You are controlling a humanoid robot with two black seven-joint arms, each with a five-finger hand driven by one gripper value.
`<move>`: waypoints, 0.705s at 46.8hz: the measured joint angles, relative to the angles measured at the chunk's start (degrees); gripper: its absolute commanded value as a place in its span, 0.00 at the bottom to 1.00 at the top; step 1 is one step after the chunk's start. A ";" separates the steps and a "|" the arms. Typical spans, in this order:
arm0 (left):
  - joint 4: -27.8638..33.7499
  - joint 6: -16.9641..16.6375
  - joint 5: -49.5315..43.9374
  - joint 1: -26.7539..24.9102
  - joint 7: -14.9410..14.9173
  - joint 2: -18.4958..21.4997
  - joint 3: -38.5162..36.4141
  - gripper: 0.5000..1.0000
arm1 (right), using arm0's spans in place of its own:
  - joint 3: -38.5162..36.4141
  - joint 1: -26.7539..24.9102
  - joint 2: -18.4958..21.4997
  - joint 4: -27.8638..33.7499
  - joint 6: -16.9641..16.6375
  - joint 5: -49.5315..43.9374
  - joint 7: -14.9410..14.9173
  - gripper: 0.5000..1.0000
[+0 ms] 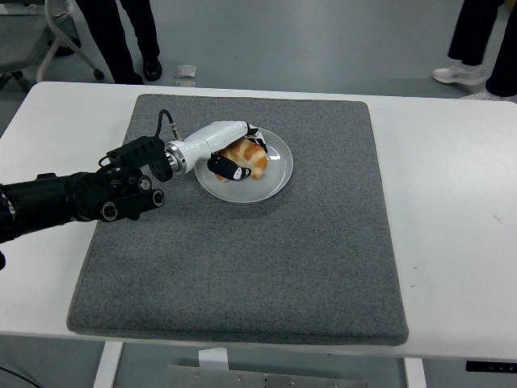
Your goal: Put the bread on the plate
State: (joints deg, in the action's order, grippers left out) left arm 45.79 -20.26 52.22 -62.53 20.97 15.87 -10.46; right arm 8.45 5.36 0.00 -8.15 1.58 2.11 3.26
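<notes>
Grey mat (pixel 242 242) on the white table (pixel 452 202), plate (pixel 275 174) at the mat's far side. Bread (pixel 249 157) sits near the plate's middle, so placement looks nearly done. My left hand (pixel 230 153) is wrapped around the bread; release and retract are left. Right arm out of view. No readable labels or writing anywhere.
</notes>
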 measured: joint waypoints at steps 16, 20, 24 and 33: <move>0.06 -2.64 -0.01 0.29 0.00 -0.05 0.03 0.55 | 0.00 0.01 0.00 0.00 0.00 0.00 0.00 0.86; 0.08 -2.67 -0.01 0.39 0.01 -0.06 0.01 0.62 | 0.02 0.01 0.00 0.00 0.00 0.00 0.00 0.86; 0.09 -2.68 -0.01 0.39 0.09 -0.06 0.01 0.62 | 0.00 0.01 0.00 0.02 0.00 0.00 0.00 0.86; 0.09 -2.68 -0.01 0.39 0.20 -0.06 0.01 0.68 | 0.01 0.01 0.00 0.02 0.00 0.00 0.00 0.86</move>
State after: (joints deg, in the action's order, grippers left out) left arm 45.88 -22.94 52.21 -62.14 21.17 15.82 -10.46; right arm 8.45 5.36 0.00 -8.12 1.58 2.11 3.25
